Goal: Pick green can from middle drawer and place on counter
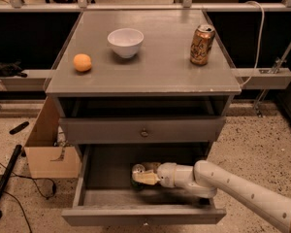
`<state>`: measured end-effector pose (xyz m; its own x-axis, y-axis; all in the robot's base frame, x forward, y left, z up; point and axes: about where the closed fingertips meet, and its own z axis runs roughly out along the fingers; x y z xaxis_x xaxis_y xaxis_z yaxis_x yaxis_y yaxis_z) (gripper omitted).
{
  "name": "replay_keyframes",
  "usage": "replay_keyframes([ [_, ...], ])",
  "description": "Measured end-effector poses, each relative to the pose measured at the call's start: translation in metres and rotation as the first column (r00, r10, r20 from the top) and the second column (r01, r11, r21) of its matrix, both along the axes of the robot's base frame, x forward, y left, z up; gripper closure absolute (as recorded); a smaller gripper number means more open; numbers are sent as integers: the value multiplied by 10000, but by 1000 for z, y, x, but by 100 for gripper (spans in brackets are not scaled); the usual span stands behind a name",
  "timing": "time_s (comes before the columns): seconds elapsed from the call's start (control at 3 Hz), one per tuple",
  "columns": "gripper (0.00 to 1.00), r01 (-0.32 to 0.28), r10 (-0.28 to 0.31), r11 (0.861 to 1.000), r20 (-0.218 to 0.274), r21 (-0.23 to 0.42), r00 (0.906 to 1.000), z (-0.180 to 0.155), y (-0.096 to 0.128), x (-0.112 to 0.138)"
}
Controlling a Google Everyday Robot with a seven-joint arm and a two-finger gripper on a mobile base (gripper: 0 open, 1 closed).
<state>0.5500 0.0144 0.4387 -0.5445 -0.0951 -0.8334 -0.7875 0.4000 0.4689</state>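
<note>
A drawer (pixel 140 215) is pulled out at the bottom of the cabinet. The green can (pixel 137 169) stands upright on its dark floor, left of centre, with its silver lid showing. My gripper (pixel 140 177) reaches into the drawer from the right on a white arm and is right at the can, partly covering its lower body. The counter (pixel 160 67) is the grey cabinet top above.
On the counter stand a gold-orange can (pixel 202 44) at the back right, a white bowl (pixel 125 41) at the back centre and an orange (pixel 82 62) at the left. A shut drawer front with a knob (pixel 143 131) sits above the open drawer. A cardboard box (pixel 48 152) stands to the left.
</note>
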Motion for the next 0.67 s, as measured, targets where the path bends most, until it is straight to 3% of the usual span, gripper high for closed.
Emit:
replay_keyframes([
  [0.67,95,-1,1,10000,0,0,10000,0,0,0],
])
